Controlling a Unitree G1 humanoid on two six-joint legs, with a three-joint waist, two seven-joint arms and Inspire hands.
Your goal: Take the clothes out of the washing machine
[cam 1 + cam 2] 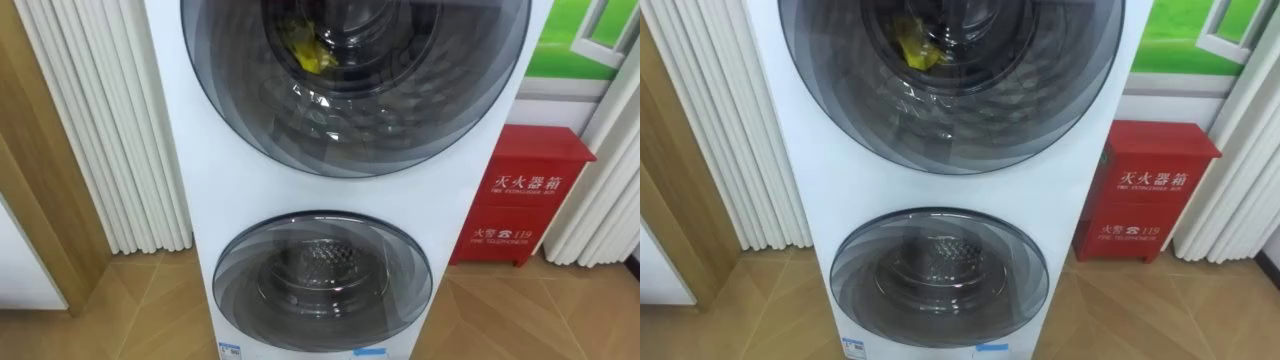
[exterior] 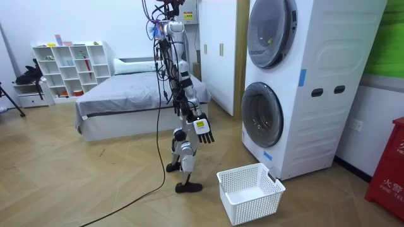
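Yellow cloth (image 1: 312,52) lies inside the upper drum of the stacked washing machine (image 2: 328,82), behind the closed upper door (image 1: 355,110). The lower door (image 1: 322,282) is also closed, and the drum behind it looks empty through the glass.

From the room, the robot stands upright on the wooden floor facing the machine, judged not yet within arm's reach of it. Its right hand (image 2: 203,130) hangs at its side with the fingers loose and apart, holding nothing. A white basket (image 2: 259,205) sits on the floor near the foot of the machine, empty.

Step in hand, as judged: approach and open the upper door.

- Close the gap squarely on the upper door. Stop with the feet short of the basket so it stays in place and ready to receive.
- Locate the door's grip edge before reaching. Neither eye view makes clear which side it opens from.
- Raise one hand to that edge, hook the fingers behind it, and pull along the door's swing, not straight out.
- Allow for the red cabinet (image 1: 520,195) just beside the machine on the robot's right; a door swinging that way may be restricted.
- Reach for the cloth only when the door is fully open.
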